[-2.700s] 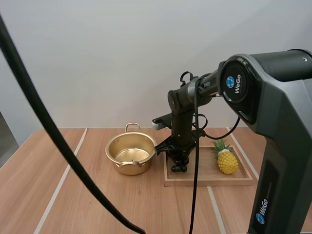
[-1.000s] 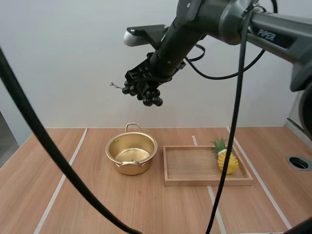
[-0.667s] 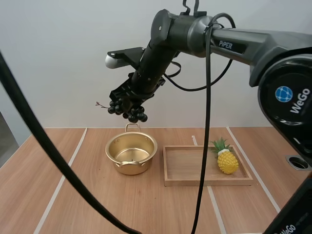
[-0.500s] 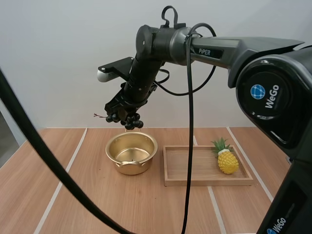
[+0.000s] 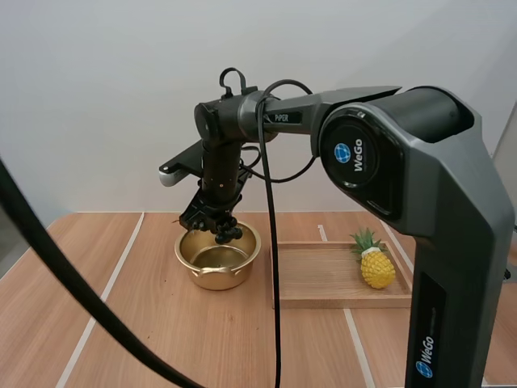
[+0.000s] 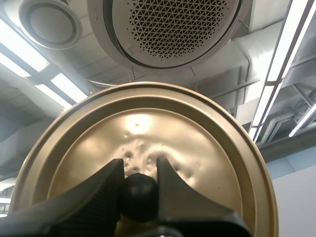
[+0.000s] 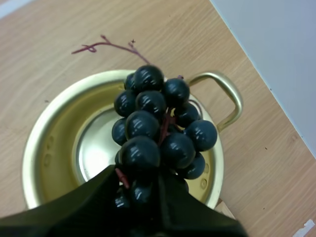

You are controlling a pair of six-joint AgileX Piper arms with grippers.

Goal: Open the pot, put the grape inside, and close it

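- Right wrist view: my right gripper [image 7: 138,185] had its jaws pinched on the top of the grapes [image 7: 158,133]. The bunch hung over the open pot [image 7: 44,143].
- High view: the lowest berries were about level with the rim. I could not tell whether they touched it.
- Left wrist view: my left gripper [image 6: 139,165] had its jaws clamped on the knob [image 6: 139,197] of the lid [image 6: 207,148], held up and away from the pot.
- Handling, my guess: the bunch looked light, with glossy round berries loose on a thin stem. It would likely swing and slip, and a squeeze on single berries could pop them off. The stem end, where the berries crowd, seemed the best hold.
- Against 2.7 s ago: my right gripper was then low at the left end of the tray [image 5: 323,283].
- Against 1.0 s ago: the bunch was then high above the table. It had since come left and down to the pot's mouth.
- Pot, tray and pineapple [image 5: 376,267] had not moved.
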